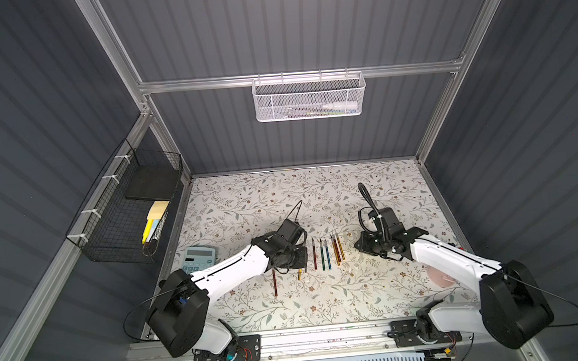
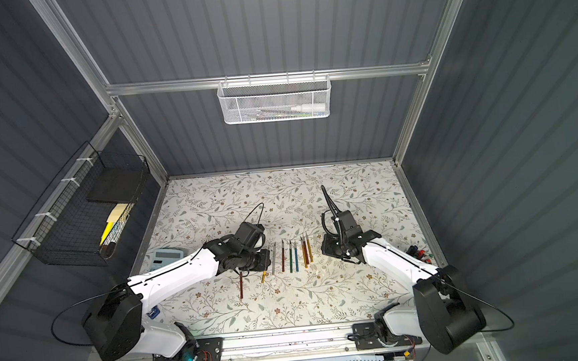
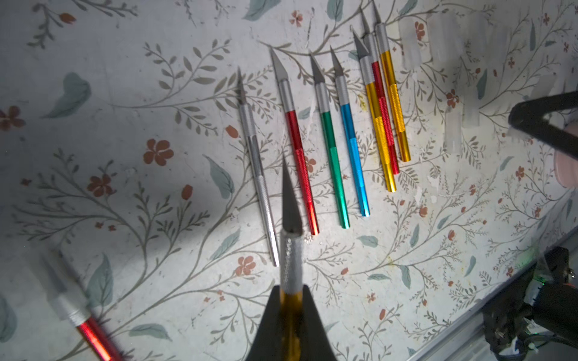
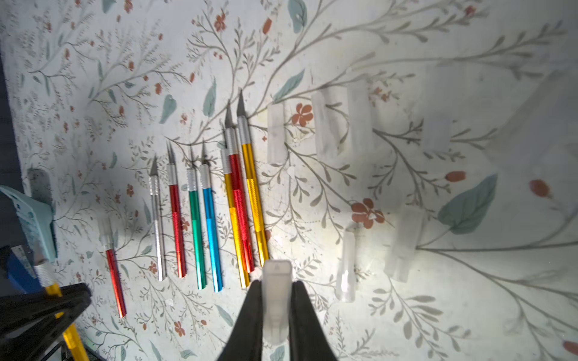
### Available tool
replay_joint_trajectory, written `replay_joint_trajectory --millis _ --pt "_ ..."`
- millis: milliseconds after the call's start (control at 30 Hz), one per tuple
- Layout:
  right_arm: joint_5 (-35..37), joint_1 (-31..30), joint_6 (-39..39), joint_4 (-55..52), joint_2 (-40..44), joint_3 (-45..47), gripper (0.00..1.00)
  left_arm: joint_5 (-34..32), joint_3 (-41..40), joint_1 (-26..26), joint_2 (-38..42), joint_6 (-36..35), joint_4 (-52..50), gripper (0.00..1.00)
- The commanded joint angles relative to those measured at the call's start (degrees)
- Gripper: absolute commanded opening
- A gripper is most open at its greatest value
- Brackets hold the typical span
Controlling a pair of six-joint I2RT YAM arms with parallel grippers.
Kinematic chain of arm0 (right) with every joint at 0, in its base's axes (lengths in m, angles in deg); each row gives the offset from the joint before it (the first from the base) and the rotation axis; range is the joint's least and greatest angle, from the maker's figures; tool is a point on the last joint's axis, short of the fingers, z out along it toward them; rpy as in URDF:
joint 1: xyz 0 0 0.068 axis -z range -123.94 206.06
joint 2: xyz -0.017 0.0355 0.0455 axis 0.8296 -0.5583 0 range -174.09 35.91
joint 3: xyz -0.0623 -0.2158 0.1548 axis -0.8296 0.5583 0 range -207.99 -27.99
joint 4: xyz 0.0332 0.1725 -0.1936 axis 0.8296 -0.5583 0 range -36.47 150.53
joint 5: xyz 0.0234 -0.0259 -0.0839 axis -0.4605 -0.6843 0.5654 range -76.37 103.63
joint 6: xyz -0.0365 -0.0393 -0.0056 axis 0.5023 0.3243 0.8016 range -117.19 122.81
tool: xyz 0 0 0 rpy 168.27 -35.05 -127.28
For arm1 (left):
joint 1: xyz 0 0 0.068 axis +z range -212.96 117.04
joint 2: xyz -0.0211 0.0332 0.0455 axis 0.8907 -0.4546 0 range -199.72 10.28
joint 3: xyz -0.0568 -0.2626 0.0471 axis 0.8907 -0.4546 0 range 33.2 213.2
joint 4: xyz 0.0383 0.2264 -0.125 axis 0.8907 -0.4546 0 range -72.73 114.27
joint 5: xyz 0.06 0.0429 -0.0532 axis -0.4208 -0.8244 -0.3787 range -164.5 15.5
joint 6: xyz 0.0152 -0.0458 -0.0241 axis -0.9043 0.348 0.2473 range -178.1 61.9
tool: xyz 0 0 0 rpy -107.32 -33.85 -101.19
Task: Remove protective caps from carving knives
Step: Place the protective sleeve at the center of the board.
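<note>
My left gripper [image 3: 291, 292] is shut on a gold-handled carving knife [image 3: 291, 259] whose dark blade is bare and points out past the fingertips. My right gripper [image 4: 276, 286] is shut on a clear protective cap [image 4: 276, 275], held just above the table. Between the arms lies a row of several uncapped knives [image 1: 327, 253] with silver, red, green, blue and gold handles. A red knife [image 4: 114, 275] lies apart near the left gripper, a clear cap still over its blade. Several loose caps [image 4: 327, 125] lie beside the row on the right gripper's side.
A pale blue calculator [image 1: 199, 259] lies at the table's left edge. A black wire basket [image 1: 133, 213] with yellow pens hangs on the left wall, and a white mesh basket [image 1: 309, 96] on the back rail. A pink object [image 1: 439, 277] sits under the right arm.
</note>
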Motion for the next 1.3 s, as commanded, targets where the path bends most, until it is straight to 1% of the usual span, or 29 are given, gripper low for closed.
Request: replay_joint_trajectory --millis 0,167,267,567,867,1033,1267 --pt "1.09 -1.56 -0.11 -0.97 -2.87 -0.82 0.12 -2.46 0.60 0.36 1.29 -0.22 -1.61 0.00" --pt "4.15 -3.58 -0.55 -2.05 -7.62 -3.03 0.12 -2.33 0.25 0.95 1.06 -0.76 -1.40 0.00" --pt "5.93 -4.36 -0.88 -2.75 -9.06 -4.03 0.13 -1.71 -0.49 0.93 1.51 -0.57 -0.49 0.00" --pt "8.03 -4.83 -1.10 -3.84 -11.89 -5.69 0.16 -2.21 -1.24 1.02 1.30 -0.43 0.69 0.00" --pt "9.74 -5.28 -0.75 -5.38 -13.00 -6.61 0.19 -2.08 -0.85 1.02 0.26 -0.43 1.47 0.00" --pt "10.27 -5.47 -0.92 -5.69 -13.30 -6.57 0.23 -0.36 -1.25 1.02 -0.20 -0.19 3.10 0.01" --pt "11.21 -5.74 -0.66 -6.45 -13.15 -7.05 0.25 -0.87 -0.72 1.11 -0.25 -0.37 2.87 0.00"
